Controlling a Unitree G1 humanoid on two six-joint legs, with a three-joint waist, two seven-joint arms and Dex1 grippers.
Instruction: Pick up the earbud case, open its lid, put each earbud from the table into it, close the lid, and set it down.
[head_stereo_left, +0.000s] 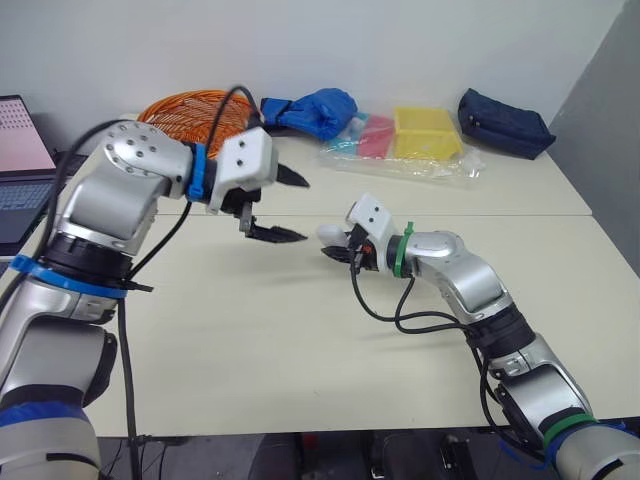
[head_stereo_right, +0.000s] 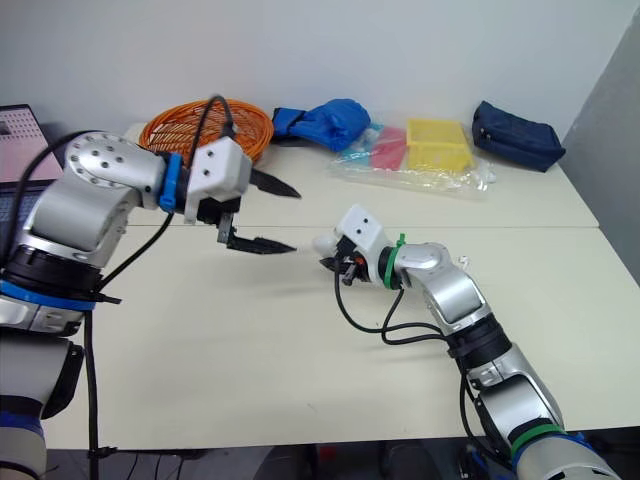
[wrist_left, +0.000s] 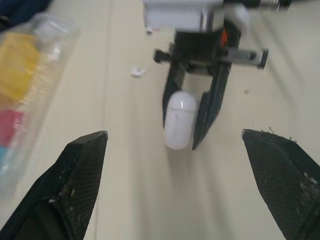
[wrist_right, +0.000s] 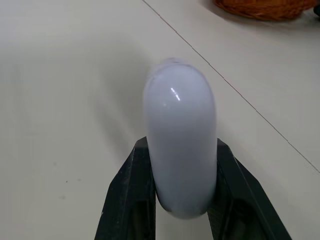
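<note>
- The right gripper's two black fingers are clamped on the earbud case, one finger against each of its broad sides.
- The case is white, smooth and rounded, with its lid down. Its far end is about level with the fingertips.
- This gripper holds the case low over the table, near the middle. The case does not touch the surface.
- The left gripper is spread wide with nothing between its fingers. It hangs above the table and points towards the case.
- The case lies in line with the gap between those spread fingers but apart from them, touching neither.
- A small white piece, apparently an earbud, lies on the table beyond the right gripper, towards the plastic bag.
- A clear plastic bag lies at the back of the table. In it are a yellow box and a pink one, side by side.
- An orange wire basket stands at the back left; its contents cannot be made out.
- A blue bundle lies between the basket and the bag.
- A dark blue pouch, zipped shut, sits at the back right.
- An open laptop is at the far left edge.
</note>
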